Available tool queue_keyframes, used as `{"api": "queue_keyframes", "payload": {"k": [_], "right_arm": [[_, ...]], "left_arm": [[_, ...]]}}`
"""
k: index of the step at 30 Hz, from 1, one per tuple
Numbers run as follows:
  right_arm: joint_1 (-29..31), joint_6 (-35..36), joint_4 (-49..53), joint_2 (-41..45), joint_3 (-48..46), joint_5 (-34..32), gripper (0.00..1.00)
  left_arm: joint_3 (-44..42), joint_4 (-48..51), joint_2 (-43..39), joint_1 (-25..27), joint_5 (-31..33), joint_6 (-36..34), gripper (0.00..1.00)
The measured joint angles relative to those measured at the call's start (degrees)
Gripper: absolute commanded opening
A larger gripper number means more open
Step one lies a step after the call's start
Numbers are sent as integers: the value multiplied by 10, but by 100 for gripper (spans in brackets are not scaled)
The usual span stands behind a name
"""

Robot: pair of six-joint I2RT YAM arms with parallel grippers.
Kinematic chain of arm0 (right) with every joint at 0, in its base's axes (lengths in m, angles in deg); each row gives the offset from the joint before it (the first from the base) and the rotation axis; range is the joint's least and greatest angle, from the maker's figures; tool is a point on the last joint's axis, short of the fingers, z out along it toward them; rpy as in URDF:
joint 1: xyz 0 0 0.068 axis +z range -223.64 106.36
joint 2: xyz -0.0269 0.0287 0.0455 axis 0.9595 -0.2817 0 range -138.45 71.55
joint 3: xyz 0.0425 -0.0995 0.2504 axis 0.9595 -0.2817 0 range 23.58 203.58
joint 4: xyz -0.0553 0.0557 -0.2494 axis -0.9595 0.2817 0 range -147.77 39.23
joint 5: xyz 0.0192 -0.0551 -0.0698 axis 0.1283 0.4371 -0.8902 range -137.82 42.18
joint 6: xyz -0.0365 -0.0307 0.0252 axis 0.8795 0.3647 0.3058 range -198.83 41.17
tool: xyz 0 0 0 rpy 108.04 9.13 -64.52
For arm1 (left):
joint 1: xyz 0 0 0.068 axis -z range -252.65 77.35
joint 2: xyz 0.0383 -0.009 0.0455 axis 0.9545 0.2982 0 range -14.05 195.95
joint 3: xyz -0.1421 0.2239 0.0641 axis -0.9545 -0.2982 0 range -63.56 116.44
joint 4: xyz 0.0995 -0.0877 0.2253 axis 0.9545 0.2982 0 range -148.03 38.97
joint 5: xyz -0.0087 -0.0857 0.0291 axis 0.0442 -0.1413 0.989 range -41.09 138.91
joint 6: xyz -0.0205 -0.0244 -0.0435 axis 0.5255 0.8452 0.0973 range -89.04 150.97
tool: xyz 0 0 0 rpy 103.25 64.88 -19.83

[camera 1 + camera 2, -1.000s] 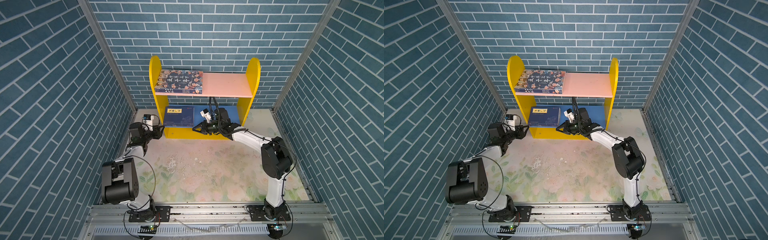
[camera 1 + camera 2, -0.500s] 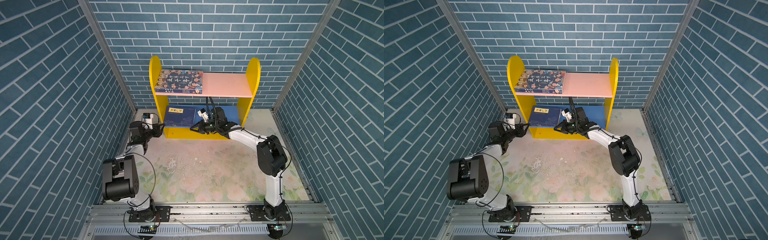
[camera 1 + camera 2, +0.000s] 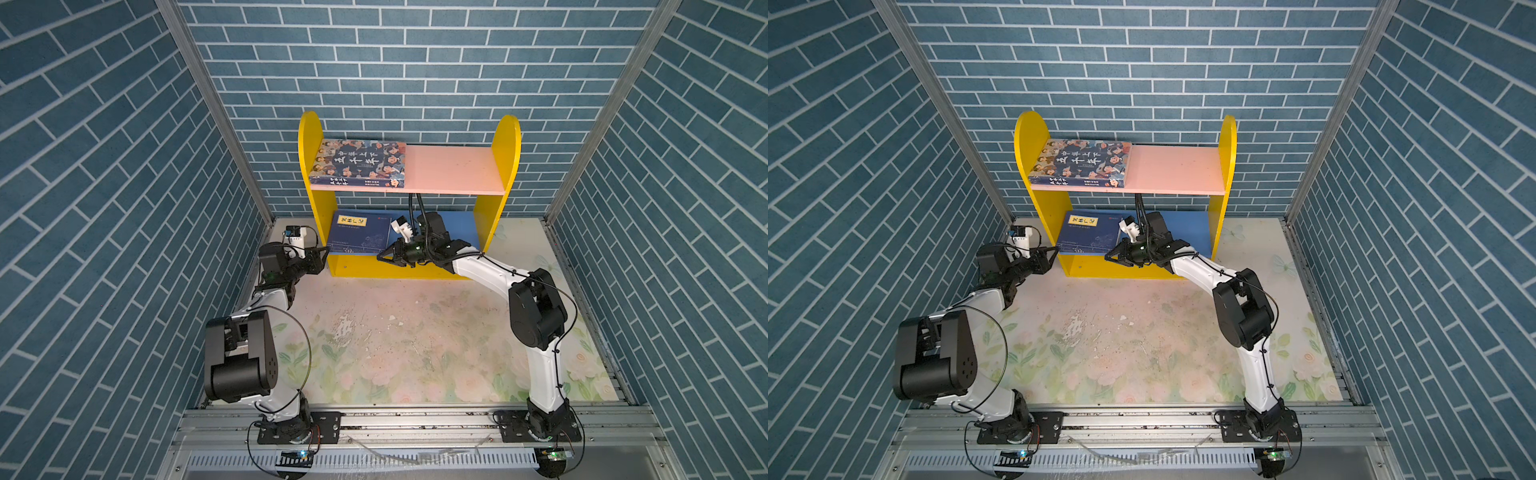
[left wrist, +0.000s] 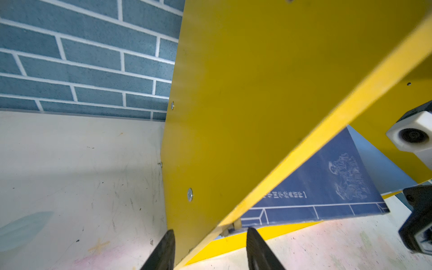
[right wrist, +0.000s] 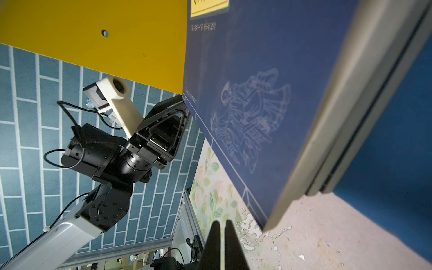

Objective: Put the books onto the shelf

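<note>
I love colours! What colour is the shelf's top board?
Pink. The upper board shows best in both top views.

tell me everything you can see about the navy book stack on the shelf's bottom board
The navy book stack lies flat at the left of the blue lower board, beside the left yellow side panel. Its top cover is navy with a yellow title label, a red mark and faint white line drawings. The right wrist view shows pale page edges of several thin books underneath. The shut right gripper sits by its front right corner; contact is unclear.
</note>
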Motion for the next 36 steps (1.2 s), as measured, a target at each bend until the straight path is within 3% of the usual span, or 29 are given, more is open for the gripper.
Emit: {"api": "queue_keyframes", "payload": {"k": [21,36], "right_arm": [[5,60,128,-43,95,-45,8],[5,75,166,-52,123,-69,8]], "left_arm": [[-5,-2,-7,0,0,2,51],[-5,-9,-7,0,-2,7,51]]}}
